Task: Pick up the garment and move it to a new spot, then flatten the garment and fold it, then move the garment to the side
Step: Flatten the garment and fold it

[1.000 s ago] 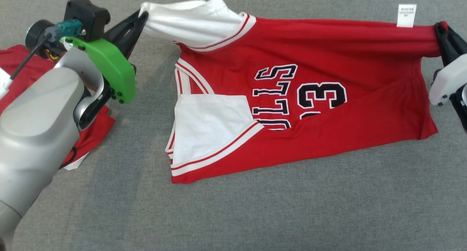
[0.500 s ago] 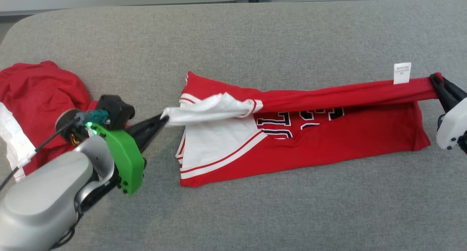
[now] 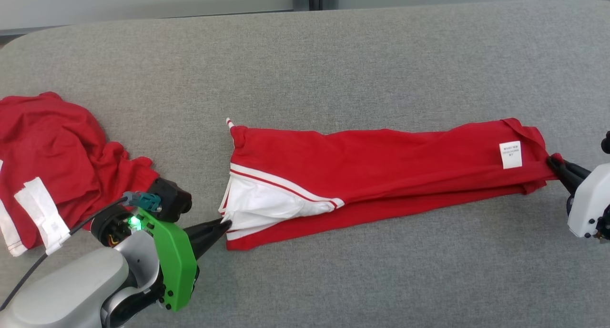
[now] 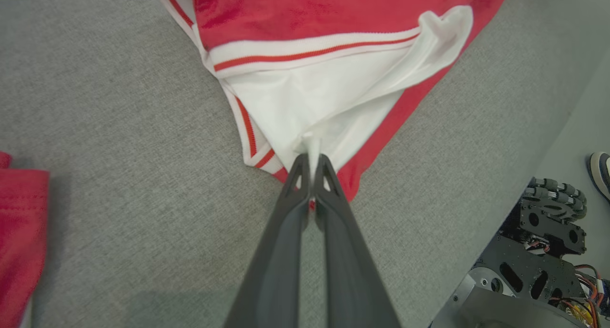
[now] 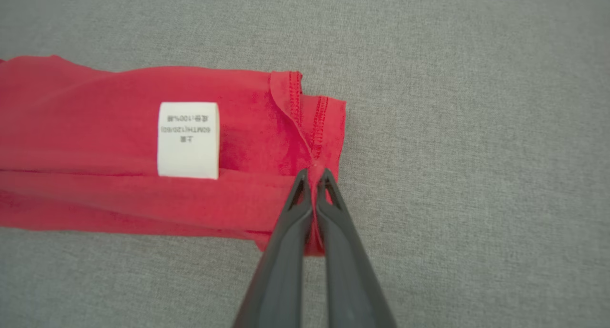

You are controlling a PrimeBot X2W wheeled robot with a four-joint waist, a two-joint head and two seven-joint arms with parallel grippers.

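Beside the crumpled red garment (image 3: 52,142), the left gripper (image 3: 225,223) is clamped on the white edge of the jersey (image 3: 381,151) lying folded on the grey surface (image 3: 333,56), the right gripper (image 3: 554,162) pinching its hem corner; an uneven release could drag the fold askew.

The garment (image 3: 381,161) is a red jersey, folded lengthwise into a long narrow band, flat on the grey fabric worktop (image 3: 333,56). It runs left-right, roughly parallel to the far edge, about mid-depth, from centre to the right side. Left end: white panel (image 3: 267,204) with red-and-white striped trim, layers gaping slightly. Right end: hem bunched, white care label (image 3: 510,155) face up just short of it. The lower layer peeks out along the near side.
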